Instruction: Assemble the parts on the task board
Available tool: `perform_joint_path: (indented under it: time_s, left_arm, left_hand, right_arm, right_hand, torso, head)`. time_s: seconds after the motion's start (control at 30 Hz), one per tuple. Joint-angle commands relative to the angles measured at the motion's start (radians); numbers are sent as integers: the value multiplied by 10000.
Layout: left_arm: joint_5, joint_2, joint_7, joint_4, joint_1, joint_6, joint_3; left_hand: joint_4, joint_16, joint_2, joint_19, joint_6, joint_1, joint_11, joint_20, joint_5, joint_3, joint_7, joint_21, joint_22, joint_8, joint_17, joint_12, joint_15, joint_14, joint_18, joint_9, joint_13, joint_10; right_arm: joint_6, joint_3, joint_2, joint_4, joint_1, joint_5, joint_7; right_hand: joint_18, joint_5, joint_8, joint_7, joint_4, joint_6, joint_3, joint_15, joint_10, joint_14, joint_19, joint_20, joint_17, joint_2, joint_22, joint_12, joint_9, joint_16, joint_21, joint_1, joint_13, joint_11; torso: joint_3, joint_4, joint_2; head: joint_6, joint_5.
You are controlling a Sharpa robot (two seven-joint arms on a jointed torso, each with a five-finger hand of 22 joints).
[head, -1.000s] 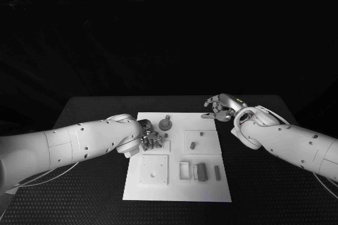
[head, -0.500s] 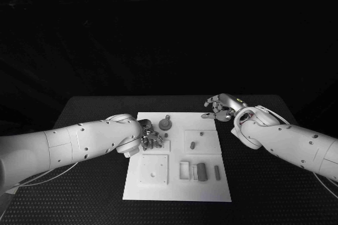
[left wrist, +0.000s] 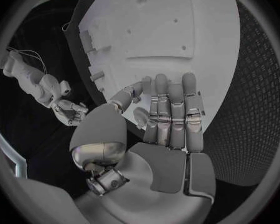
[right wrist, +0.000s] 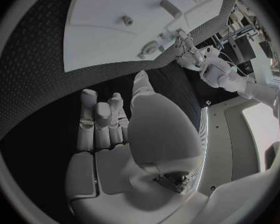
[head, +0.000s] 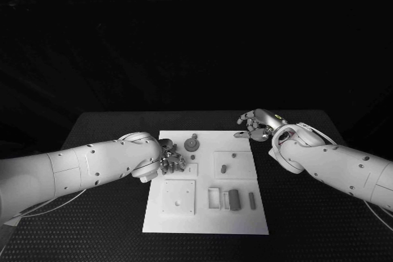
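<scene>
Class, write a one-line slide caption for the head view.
Left hand works over the white task board's left edge; right hand hangs open at its far right corner.

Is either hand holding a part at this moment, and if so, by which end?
Right hand: nothing, fingers apart above the table. Left hand: over the task board; most likely holding a small part, mostly hidden by its fingers.

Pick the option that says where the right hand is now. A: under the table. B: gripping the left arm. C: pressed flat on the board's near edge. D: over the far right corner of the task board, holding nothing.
D: in the head view the right hand sits over the far right corner of the task board, fingers apart with nothing in them.
</scene>
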Motion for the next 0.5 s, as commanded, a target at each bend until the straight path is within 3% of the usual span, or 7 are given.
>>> perform_joint_path:
  time_s: [0.03,0.5]
  left_arm:
    - [-258,-46,-271,-43,-55,295,-49]
    - [-248,3,-267,-40,-55,370,-51]
  left_hand:
    - [-239,55,470,63,123,402,-79,-9,63,194,-52,23,10,65,-20,52,-79,-9,-138,53,17,-15]
    - [-230,93,481,69,121,380,-82,-12,68,193,-53,24,43,72,-47,81,-83,-17,-140,76,30,-26]
  right_arm:
    - [97,5,-6,10,-7,-43,22]
    - [102,5,2,8,-10,-43,24]
  right_hand:
    - [299,-2,-40,313,7,-272,66,-4,-72,-72,-26,-49,-10,5,-10,36,12,-21,-40,-107,-17,25]
    - [300,-3,-42,313,9,-273,79,-3,-74,-75,-28,-46,-14,-1,-10,41,17,-18,-40,-114,-22,26]
  torso:
    - [-2,7,1]
    - [4,1,-1]
  head:
    - [0,-3]
    - [-3,9]
